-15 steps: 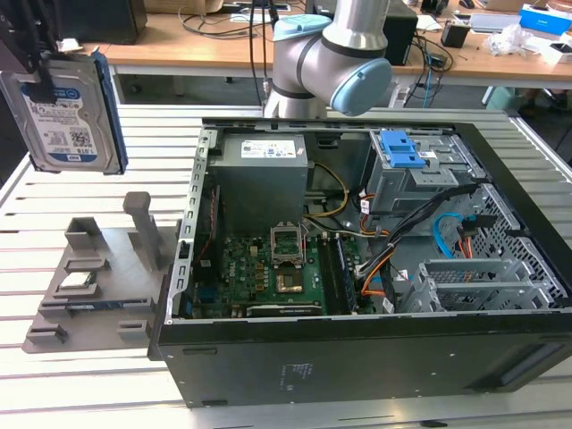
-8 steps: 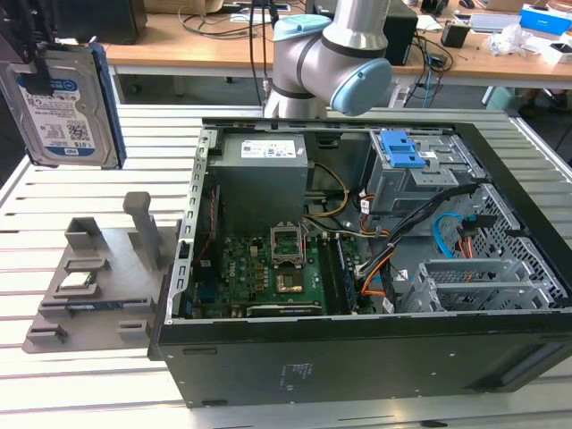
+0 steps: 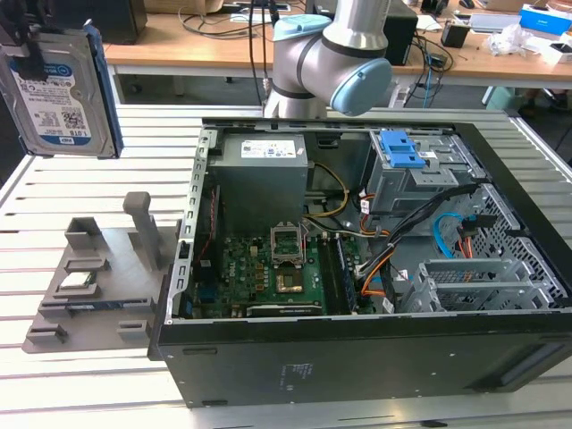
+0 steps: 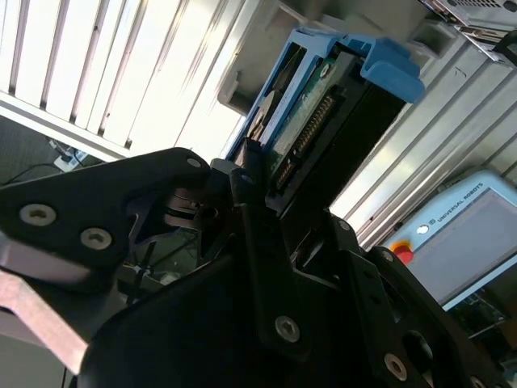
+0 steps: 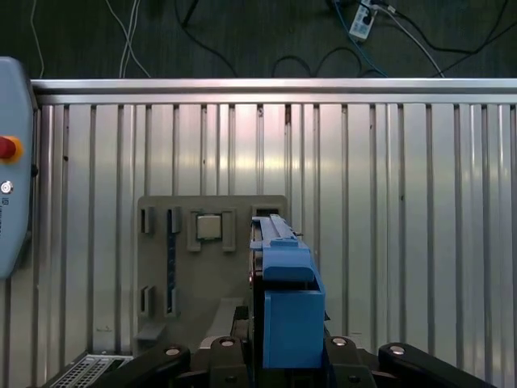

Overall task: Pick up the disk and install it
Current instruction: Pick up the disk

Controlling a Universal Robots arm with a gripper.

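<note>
Clamping the disk (image 3: pixel 61 89) in the gripper (image 3: pixel 25 40), one black finger (image 4: pixel 258 242) on either side. Hanging raised at ten o'clock in the exterior view, pointing straight down with the disk upright beneath the wrist. Bending at the arm's grey-and-blue joint (image 3: pixel 344 63) at twelve o'clock, upper links running out of frame.

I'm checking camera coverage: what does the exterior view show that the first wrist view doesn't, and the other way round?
Exterior view: the open case and the arm. First wrist view: the pendant and a power strip on the floor. Both: the disk held aloft, the grey tray with its chip, and the slatted table.
</note>
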